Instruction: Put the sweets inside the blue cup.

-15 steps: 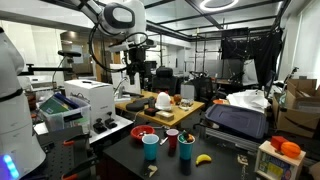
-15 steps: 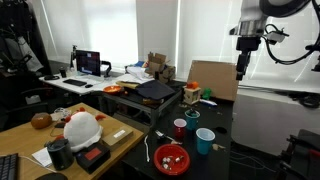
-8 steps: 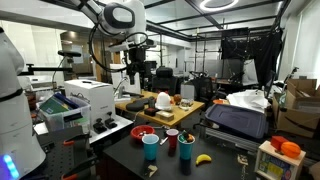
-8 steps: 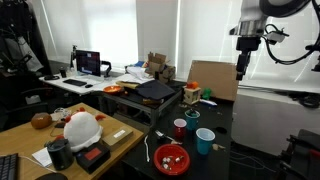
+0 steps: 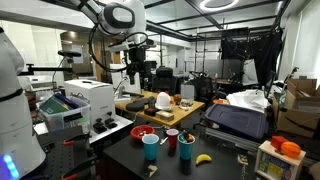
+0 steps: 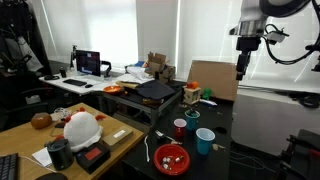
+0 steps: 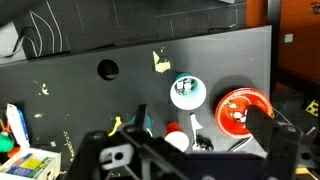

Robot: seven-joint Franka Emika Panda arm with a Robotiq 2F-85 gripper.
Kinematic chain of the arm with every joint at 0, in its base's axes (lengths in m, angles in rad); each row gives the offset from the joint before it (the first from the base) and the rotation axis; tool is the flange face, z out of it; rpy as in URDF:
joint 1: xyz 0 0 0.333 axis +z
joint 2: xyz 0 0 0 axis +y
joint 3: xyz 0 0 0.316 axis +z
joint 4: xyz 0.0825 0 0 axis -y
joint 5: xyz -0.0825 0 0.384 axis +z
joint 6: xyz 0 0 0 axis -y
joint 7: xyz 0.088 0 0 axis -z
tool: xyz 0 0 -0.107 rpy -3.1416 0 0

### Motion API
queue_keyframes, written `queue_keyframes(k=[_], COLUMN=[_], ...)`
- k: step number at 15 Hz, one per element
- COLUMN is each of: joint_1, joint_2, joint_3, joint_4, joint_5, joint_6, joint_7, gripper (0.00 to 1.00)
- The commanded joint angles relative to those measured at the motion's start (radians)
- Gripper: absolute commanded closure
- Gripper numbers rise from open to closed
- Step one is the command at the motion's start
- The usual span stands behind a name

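Note:
The light blue cup (image 5: 150, 147) (image 6: 205, 140) stands on the dark table, seen from above in the wrist view (image 7: 184, 91). Close beside it is a red bowl (image 5: 145, 133) (image 6: 171, 157) (image 7: 226, 122) with pale sweets (image 7: 238, 115) in it. A red cup (image 5: 172, 140) (image 6: 180, 128) (image 7: 176, 136) stands by the blue one. My gripper (image 5: 133, 70) (image 6: 243, 68) (image 7: 195, 130) hangs high above the table, open, with nothing between its fingers. The fingers partly hide the bowl and the cups in the wrist view.
Another blue cup (image 5: 187, 148) and a banana (image 5: 203, 158) stand past the red cup. A wooden table holds a white helmet-like thing (image 5: 162, 100). A printer (image 5: 85, 97) and a black case (image 5: 240, 120) flank the dark table, which has a round hole (image 7: 107, 69).

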Motion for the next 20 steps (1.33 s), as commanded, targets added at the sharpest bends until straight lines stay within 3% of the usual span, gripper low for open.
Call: queue_keyframes(k=[1,15,20], joint_1=[0.0,0.041,0.049], joint_2=[0.01,0.234,0.343], joint_3=[0.009,0.083,0.106], joint_4=[0.013,0.193,0.255], joint_5=[0.003,0.058,0.056], joint_6=[-0.005,0.039,0.109], joint_7=[0.006,0.097,0.19], gripper=[0.0,0.0,0.0])
